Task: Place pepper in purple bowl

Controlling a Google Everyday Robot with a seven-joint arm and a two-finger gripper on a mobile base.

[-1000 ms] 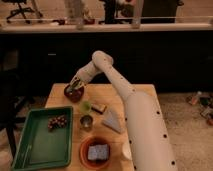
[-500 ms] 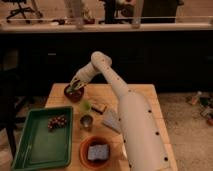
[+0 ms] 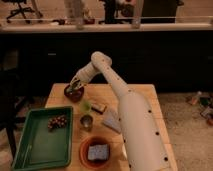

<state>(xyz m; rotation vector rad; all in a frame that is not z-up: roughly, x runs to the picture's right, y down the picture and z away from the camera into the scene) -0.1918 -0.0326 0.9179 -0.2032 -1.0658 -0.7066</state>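
We see a dark counter (image 3: 150,45) behind the wooden table (image 3: 150,100); at its far-left corner sits the purple bowl (image 3: 73,93), the gripper (image 3: 75,85) over it, its jaws opening

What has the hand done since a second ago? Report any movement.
The jaws have started opening; the hand hangs over the purple bowl at the table's far left corner, as before. The green tray also sits unchanged.

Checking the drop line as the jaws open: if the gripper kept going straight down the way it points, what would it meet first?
Most likely the purple bowl: the gripper hangs over it at the table's far left corner, pointing down into it. Depth is hard to judge from this single view.
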